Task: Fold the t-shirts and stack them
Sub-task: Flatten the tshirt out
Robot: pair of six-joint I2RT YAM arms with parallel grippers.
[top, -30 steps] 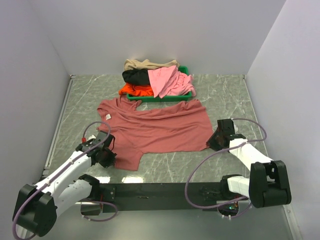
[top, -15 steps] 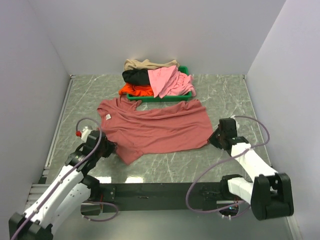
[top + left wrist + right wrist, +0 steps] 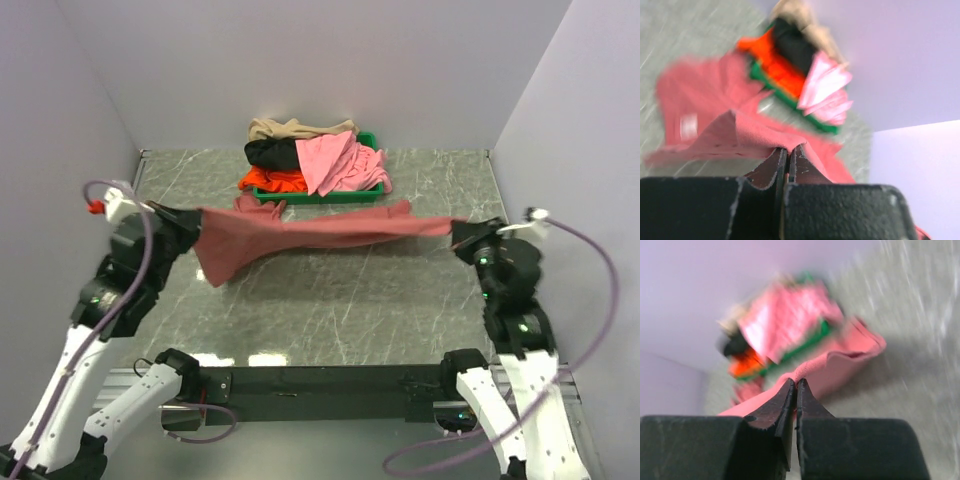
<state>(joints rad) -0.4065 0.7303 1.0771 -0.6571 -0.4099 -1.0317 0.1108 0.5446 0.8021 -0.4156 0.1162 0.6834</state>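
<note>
Cloth spans the gap between your two arms: the brick-red t-shirt (image 3: 300, 235) is stretched in a long, sagging band above the desk (image 3: 350, 310). It runs from the 9 o'clock side to the 3 o'clock side in the overhead view.

Your left tool (image 3: 192, 222) sits at 9 o'clock with its jaws pinched tight on one end of the shirt. The left wrist view shows a ridge of red fabric (image 3: 740, 135) squeezed between the tips of that tool (image 3: 788, 149), with no gap to speak of.

Your right tool (image 3: 460, 237) sits at 3 o'clock, clamped the same way on the opposite end. In the right wrist view the cloth (image 3: 840, 365) folds away from the closed tips (image 3: 792, 385).

Below your left tool a wider flap of the shirt droops toward the desk. You cannot tell from here whether it touches the surface.

At 12 o'clock, against the back wall, the green tray (image 3: 320, 196) holds the other shirts in a loose heap:
- The tan t-shirt (image 3: 290, 128) is at the pile's 12 o'clock.
- The black t-shirt (image 3: 268, 152) is at its 9 o'clock.
- The pink t-shirt (image 3: 335, 160) is draped over its 3 o'clock side.
- The orange-red t-shirt (image 3: 272, 180) is at 7 o'clock, spilling over the tray's rim.

Both wrist views are blurred.
</note>
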